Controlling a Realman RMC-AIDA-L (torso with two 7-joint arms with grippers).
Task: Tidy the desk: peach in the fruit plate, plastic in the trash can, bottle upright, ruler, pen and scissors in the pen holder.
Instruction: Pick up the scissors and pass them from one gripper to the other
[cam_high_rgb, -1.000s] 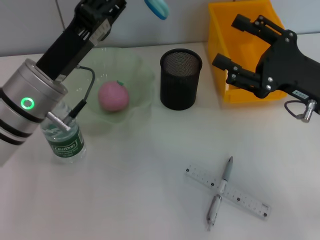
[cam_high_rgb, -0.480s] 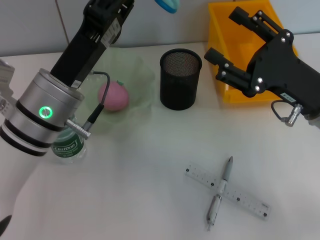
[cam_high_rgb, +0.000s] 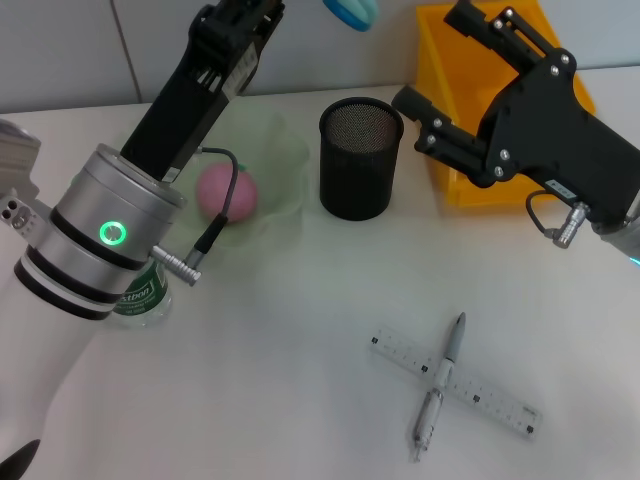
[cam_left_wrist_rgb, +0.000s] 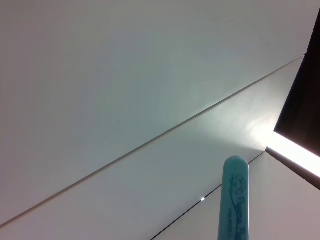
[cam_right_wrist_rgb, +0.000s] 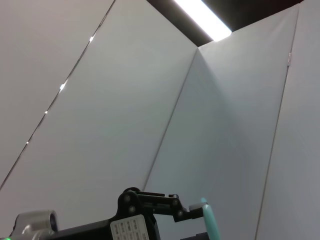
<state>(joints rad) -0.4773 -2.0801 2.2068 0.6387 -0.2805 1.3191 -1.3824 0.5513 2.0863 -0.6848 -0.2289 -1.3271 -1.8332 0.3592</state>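
The scissors (cam_high_rgb: 352, 10), teal-handled, were held high at the far edge of the head view, above and just behind the holder (cam_high_rgb: 361, 157). The left gripper (cam_high_rgb: 262, 6) reached up past the frame's top, so whether its fingers were clamped could not be seen directly; the scissors hanging in the air beside it suggested a grip on them. The left wrist view showed only a teal handle against wall and ceiling, and the right wrist view caught the left gripper from afar with the teal piece sticking up from it.

The step in hand appeared to be bringing the two grippers together to pass the scissors to the right one. The next move would call for bringing the open right gripper to the scissors, closing it on them and only then letting go with the left.

The holder stood on the desk (cam_high_rgb: 300, 380) between the plate (cam_high_rgb: 270, 150) and the bin (cam_high_rgb: 440, 110). The peach (cam_high_rgb: 226, 192) already lay in the plate, and the bottle (cam_high_rgb: 140, 295) stood upright near the left forearm, mostly hidden by it. The ruler (cam_high_rgb: 490, 398) and pen (cam_high_rgb: 440, 385) lay crossed, touching, on the near desk, well apart from the holder and not yet put away.

The right gripper (cam_high_rgb: 440, 70), fingers spread and holding nothing, hovered over the bin, just beside the holder.
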